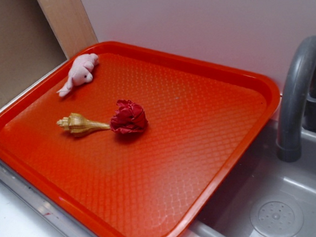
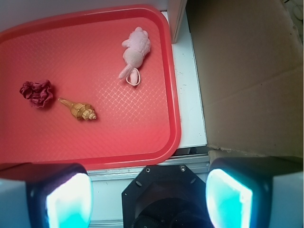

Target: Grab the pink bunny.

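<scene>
1. The end effector [image 2: 149,197] hangs above the near edge of the red tray [image 2: 173,118], looking straight down; its jaws stand wide apart and hold nothing.
2. The pink bunny [image 2: 135,53] lies on its side near the tray's far corner, well apart from the fingers [image 2: 228,199].
3. The tan seashell [image 2: 81,110] points its tip at the dark red ball [image 2: 36,92].

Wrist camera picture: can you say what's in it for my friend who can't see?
A pink bunny lies on a red tray near its right rim. A tan seashell and a dark red crumpled ball sit farther left. The open gripper hangs above the tray's near edge.
</scene>
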Action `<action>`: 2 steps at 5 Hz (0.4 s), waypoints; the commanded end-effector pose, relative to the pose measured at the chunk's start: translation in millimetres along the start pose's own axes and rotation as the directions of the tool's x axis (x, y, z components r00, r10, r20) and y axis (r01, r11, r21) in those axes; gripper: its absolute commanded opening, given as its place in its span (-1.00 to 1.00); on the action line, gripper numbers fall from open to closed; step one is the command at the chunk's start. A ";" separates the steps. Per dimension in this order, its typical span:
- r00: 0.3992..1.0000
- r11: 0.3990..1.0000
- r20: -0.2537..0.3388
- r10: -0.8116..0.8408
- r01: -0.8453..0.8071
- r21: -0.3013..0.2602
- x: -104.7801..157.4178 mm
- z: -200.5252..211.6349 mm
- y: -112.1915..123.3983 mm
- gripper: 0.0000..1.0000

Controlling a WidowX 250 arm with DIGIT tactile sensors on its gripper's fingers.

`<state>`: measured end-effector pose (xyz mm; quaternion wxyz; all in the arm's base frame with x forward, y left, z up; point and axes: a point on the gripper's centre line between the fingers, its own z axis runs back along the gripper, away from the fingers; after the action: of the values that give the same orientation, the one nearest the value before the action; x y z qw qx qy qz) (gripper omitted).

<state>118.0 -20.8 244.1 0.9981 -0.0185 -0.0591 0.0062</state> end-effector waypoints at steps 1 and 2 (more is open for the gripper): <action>1.000 1.000 0.000 0.000 0.000 0.000 0.0 0.0 0.0 1.00; 0.970 0.967 0.054 0.236 -0.240 0.083 23.1 -18.5 -27.7 1.00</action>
<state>144.8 -48.4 224.6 0.9878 0.0221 -0.0670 0.1392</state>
